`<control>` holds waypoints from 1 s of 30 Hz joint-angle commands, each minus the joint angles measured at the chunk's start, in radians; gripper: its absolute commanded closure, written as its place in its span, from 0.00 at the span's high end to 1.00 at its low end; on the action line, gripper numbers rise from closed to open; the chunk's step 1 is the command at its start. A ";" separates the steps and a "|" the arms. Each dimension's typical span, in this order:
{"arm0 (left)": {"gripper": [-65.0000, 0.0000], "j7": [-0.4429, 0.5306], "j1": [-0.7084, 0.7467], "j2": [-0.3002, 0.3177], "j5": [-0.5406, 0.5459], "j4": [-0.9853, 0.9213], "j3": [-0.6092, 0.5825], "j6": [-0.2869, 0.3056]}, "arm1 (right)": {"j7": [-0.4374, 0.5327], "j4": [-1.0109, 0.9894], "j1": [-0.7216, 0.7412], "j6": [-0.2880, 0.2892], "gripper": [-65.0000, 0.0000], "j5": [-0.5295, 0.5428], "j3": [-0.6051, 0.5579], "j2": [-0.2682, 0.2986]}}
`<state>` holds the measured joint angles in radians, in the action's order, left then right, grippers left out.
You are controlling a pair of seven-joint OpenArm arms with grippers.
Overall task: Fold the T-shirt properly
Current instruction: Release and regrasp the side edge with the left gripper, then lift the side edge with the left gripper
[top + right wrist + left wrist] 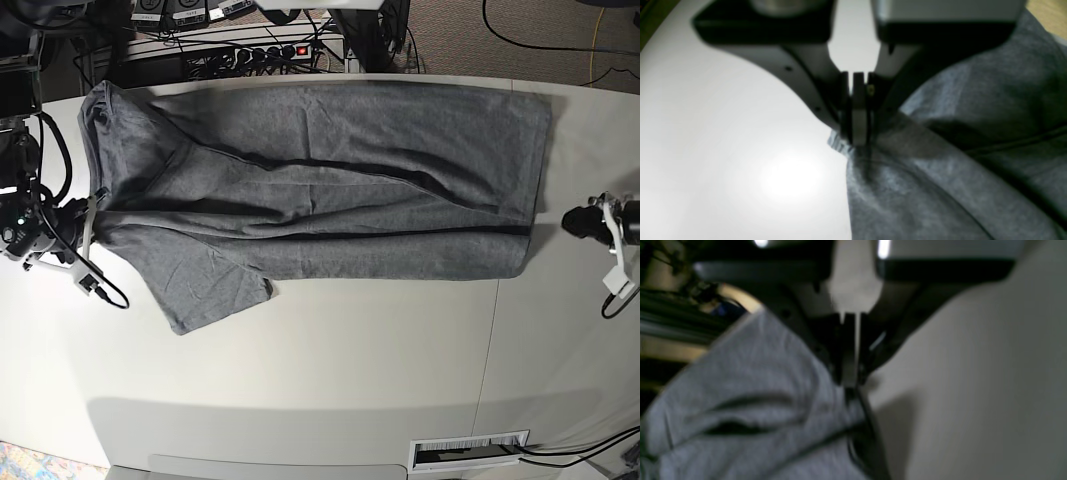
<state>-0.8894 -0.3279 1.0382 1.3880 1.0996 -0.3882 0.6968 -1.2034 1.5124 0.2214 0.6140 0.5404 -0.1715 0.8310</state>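
Here the shirt [320,190] lies spread lengthwise across the far half of the table [330,370], only the right gripper pinching it.

The right gripper [858,141] has its jaws closed on a bunched bit of the shirt's edge at the base view's left end, near the neck. The left gripper [850,386] is nearly closed but empty, its tips just off the fabric's edge by the hem end. One sleeve [205,285] sticks out toward the near side.

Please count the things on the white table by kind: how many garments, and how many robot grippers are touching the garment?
Garments: 1, the grey T-shirt, spread on the table.
Grippers at the cloth: 1, the right gripper, with jaws shut on an edge of it.
Total: 2
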 commanded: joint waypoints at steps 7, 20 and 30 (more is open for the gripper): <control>0.46 0.347 -0.040 -0.149 -0.426 0.009 0.014 0.001 | 0.024 0.013 0.023 -0.003 0.00 -0.006 0.011 0.027; 0.45 0.427 -0.142 -0.229 -0.665 0.008 0.014 -0.074 | 0.033 0.013 0.023 -0.003 0.00 -0.006 0.011 0.027; 0.45 0.493 -0.135 -0.229 -0.741 -0.097 0.014 -0.150 | 0.034 0.013 0.023 -0.003 0.00 -0.005 0.011 0.027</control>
<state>-0.4171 -0.4377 0.7868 0.6342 0.9924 -0.3866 0.5495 -1.1805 1.5120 0.2218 0.6140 0.5369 -0.1715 0.8314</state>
